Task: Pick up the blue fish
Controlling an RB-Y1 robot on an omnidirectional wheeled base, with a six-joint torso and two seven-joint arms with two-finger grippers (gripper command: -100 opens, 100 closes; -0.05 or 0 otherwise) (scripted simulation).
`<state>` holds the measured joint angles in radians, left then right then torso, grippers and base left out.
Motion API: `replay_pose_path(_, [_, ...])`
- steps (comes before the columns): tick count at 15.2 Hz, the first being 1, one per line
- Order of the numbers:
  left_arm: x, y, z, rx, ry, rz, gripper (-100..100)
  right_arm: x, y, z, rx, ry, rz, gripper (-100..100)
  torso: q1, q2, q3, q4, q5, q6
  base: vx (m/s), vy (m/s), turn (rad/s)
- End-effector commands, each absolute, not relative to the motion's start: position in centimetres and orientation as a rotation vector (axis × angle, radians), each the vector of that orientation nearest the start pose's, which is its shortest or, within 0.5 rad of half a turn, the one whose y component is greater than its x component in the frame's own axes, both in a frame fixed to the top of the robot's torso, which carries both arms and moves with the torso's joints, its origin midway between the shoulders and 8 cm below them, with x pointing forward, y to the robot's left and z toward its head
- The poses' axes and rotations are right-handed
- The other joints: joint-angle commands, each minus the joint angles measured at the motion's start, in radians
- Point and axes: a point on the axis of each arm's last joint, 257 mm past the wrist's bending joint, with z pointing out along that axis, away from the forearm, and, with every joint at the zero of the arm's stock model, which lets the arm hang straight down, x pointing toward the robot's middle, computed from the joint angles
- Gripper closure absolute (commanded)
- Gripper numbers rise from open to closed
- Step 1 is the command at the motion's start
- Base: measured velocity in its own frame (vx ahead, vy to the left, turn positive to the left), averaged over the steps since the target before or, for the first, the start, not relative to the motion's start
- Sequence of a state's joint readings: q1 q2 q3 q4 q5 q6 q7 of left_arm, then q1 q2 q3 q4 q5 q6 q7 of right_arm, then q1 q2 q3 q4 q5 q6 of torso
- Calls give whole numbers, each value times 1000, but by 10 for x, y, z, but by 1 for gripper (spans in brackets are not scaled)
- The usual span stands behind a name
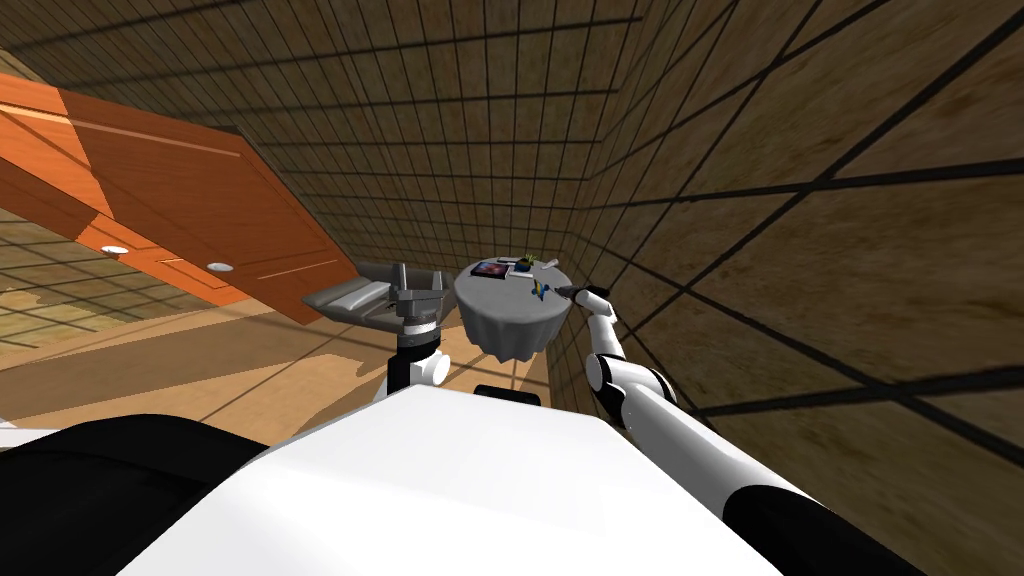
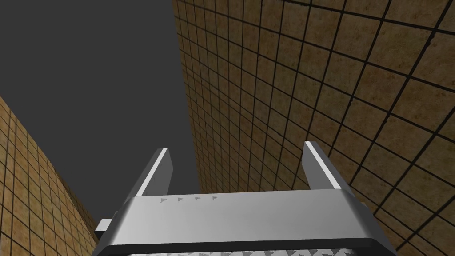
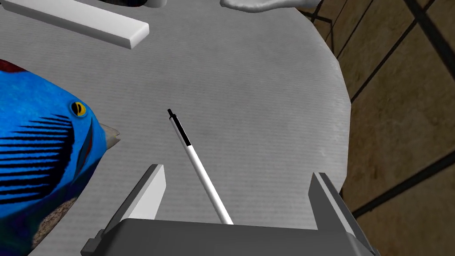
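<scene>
Both hands empty, fingers wide apart: right gripper [image 3: 236, 171] over grey round table [image 3: 266, 89], white pen [image 3: 195, 160] between its fingers, blue fish [image 3: 40, 146] on the table just beside one finger; left gripper [image 2: 237, 146] raised.

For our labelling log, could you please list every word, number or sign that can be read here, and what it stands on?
None can be read.
The blue fish, pen and white bar on the table: no lettering.
The dark flat item on the table: too small to tell.
</scene>
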<state>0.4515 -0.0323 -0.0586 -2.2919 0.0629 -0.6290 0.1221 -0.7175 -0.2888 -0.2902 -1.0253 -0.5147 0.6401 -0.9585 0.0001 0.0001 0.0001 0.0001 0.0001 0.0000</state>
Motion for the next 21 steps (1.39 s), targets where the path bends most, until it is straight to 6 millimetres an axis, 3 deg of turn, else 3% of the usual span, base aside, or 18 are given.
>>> replay_pose_path(1, [320,265,67,-612,381,-1566,0,697,-288,-179,-2616,-330,-1697,-100,0,0,0,0,0,0,-6,-2,-24])
replay_pose_path(11, [320,265,67,-612,381,-1566,0,704,-246,-173,-2555,-150,-1391,-100,0,0,0,0,0,0,-5,-2,-19])
replay_pose_path(12, [320,265,67,-612,381,-1566,0,704,-236,-165,-2532,-120,-1342,-100,0,0,0,0,0,0,-7,-3,-31])
replay_pose_path(13, [320,265,67,-612,381,-1566,0,703,-235,-171,-2539,-116,-1323,-100,1,0,0,0,0,-1,-6,-3,-15])
replay_pose_path(21, [320,265,67,-612,381,-1566,0,692,-191,-162,-2477,-5,-1056,-100,1,1,1,1,0,-1,-8,-3,-18])
